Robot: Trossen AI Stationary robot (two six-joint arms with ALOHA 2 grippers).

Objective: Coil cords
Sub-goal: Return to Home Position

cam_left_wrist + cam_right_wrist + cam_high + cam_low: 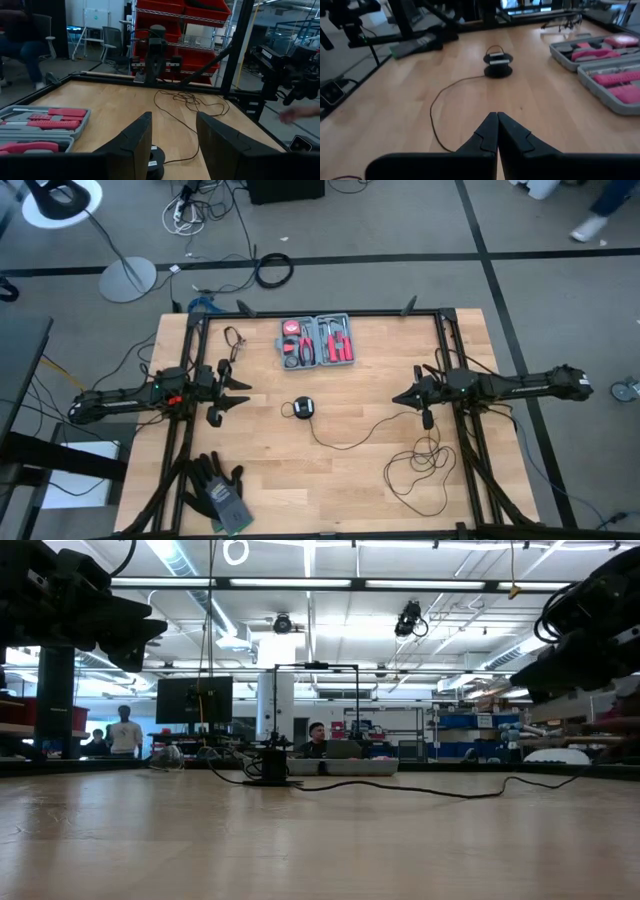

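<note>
A thin black cord (352, 438) lies loose on the wooden table. One end joins a round black disc (303, 409) at the table's middle, and the other end lies in slack loops (420, 472) near the right front. The disc (498, 66) and cord (436, 110) also show in the right wrist view. My left gripper (238, 392) hovers open at the table's left, level, above the table. My right gripper (402, 397) hovers shut at the table's right, pointing toward the disc, with nothing between its fingers (496, 131).
An open grey tool kit with red tools (317, 341) lies at the far middle. Black-and-grey gloves (219, 493) lie at the front left. Small dark glasses (234, 340) rest near the far left. A black frame (447, 340) borders the table.
</note>
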